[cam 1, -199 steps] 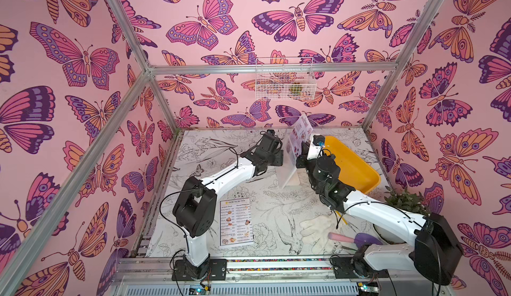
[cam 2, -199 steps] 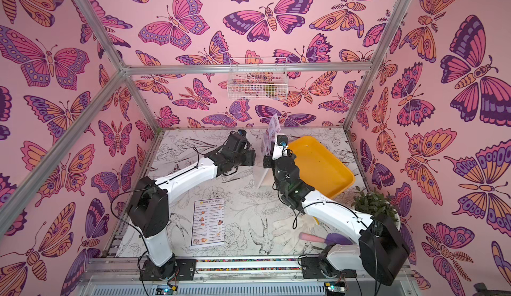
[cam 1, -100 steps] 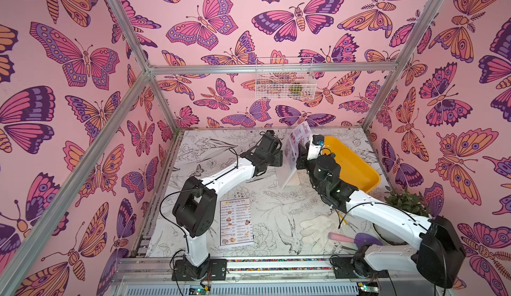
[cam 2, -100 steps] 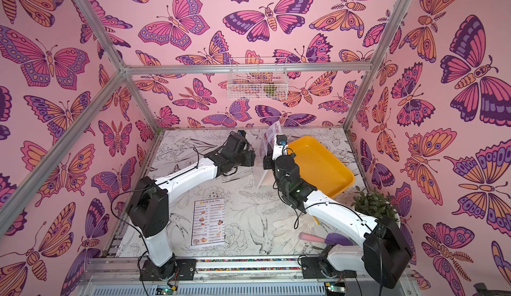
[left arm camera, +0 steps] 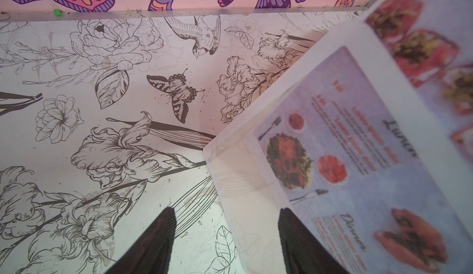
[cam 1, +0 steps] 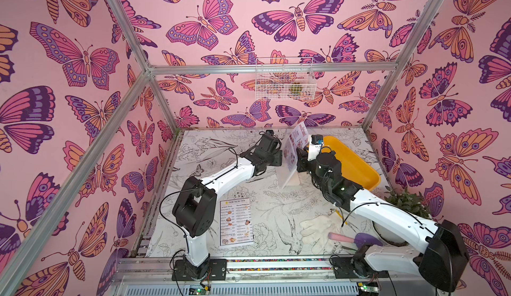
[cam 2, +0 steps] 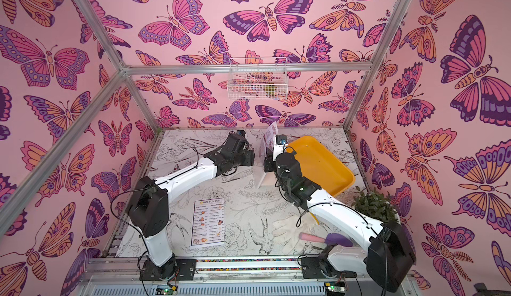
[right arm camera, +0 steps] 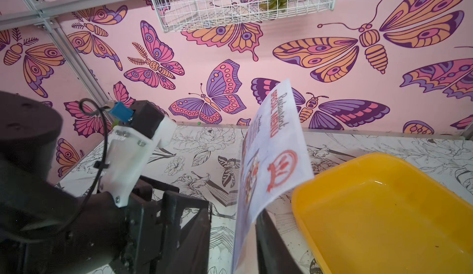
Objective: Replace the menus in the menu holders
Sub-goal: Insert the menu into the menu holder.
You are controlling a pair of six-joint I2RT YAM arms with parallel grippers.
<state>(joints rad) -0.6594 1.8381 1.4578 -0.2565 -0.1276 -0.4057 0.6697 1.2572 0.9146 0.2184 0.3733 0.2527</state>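
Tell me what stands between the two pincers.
The menu holder, upright, with the SPECIAL MENU sheet rising out of its top, stands between the left pincer and the right pincer; both top views show it.

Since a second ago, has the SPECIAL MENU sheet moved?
Yes. The SPECIAL MENU sheet has sunk a little: in both top views its top edge stood well above the table's back edge, and now clears it only slightly.

Pink butterfly-print walls (cam 1: 69, 109) enclose the cell, framed by aluminium struts (cam 1: 193, 69). A white wire basket (cam 1: 284, 87) hangs upper centre on the rear wall. The floor (cam 1: 210, 148) carries black-and-white botanical line drawings, evenly lit
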